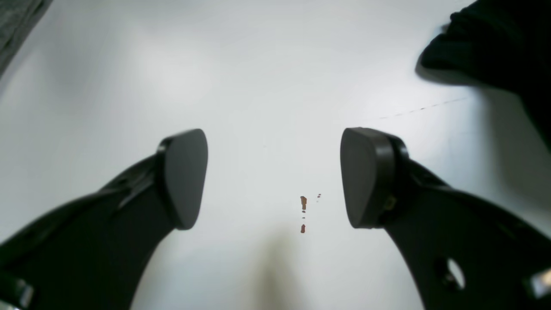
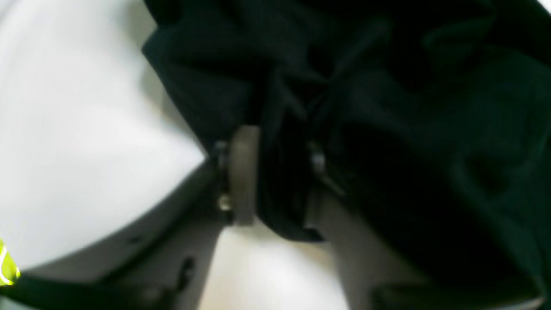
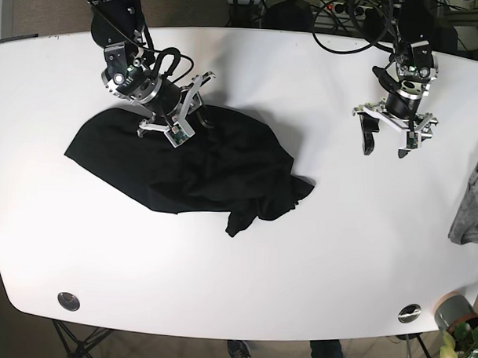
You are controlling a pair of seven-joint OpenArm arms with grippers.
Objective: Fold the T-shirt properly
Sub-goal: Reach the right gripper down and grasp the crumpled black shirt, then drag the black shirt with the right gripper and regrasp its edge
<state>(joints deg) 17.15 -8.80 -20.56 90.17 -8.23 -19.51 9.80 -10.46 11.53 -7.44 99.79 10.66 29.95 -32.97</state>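
The black T-shirt [image 3: 200,166] is lying crumpled at about nine o'clock on the white worktop [image 3: 299,252]. The right claw [image 3: 178,114] is above the shirt's twelve o'clock edge and, though the wrist view is blurred, appears to be opening, holding nothing. The left claw [image 3: 391,141] is hanging with its jaws wide apart and holding nothing, well off at the shirt's two o'clock.
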